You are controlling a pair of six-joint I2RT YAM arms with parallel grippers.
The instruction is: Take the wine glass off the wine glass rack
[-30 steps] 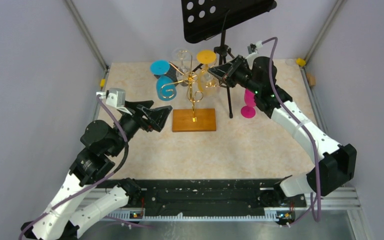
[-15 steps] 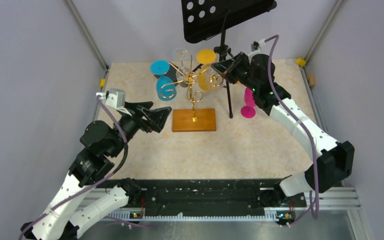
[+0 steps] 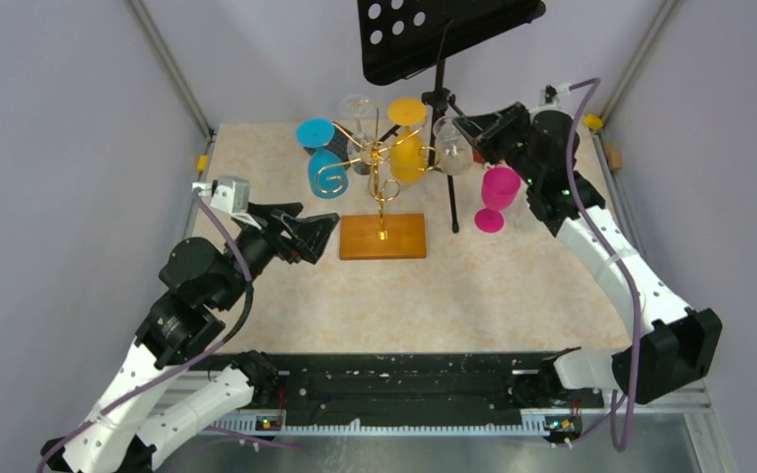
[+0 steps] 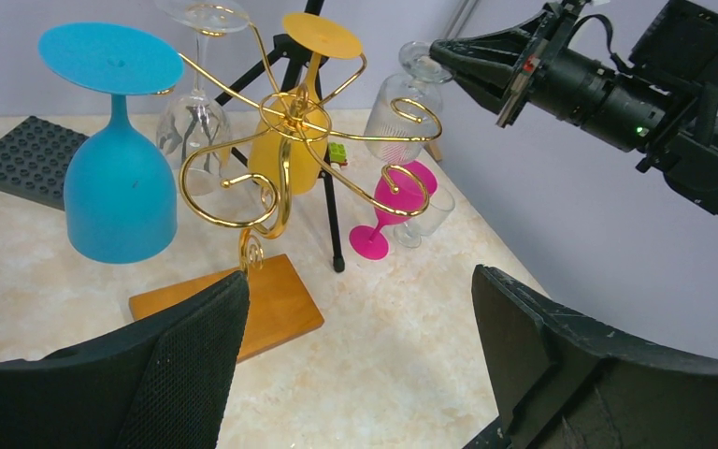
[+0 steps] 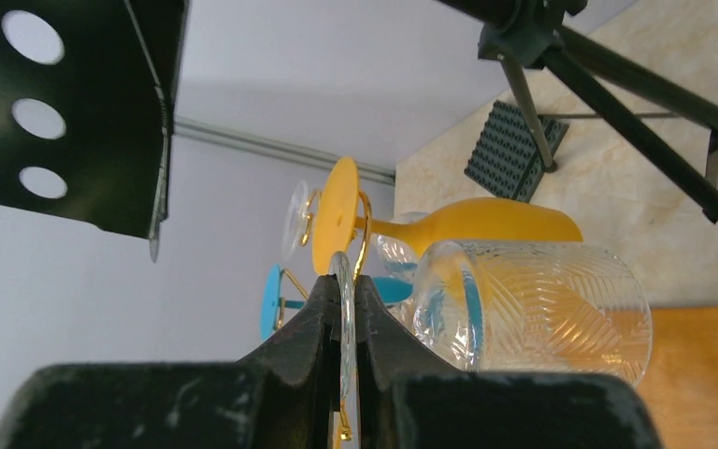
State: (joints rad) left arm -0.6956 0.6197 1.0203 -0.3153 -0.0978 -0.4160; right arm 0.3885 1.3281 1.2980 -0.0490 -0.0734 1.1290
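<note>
1. My right gripper (image 5: 345, 295) is clamped on the foot of the clear wine glass (image 5: 542, 309), just right of the rack (image 3: 382, 235). The left gripper (image 4: 365, 355) gapes, holding nothing.
2. I judge this the lift-off step. Next I pull the glass clear of the rack.

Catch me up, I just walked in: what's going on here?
The right gripper is shut on the foot of a clear wine glass, holding it foot-up at the right side of the wine glass rack; whether it has cleared the wire arm I cannot tell. The left gripper hangs open and empty left of the rack. A blue glass and a yellow glass hang on the rack; a pink glass stands beside it.
</note>
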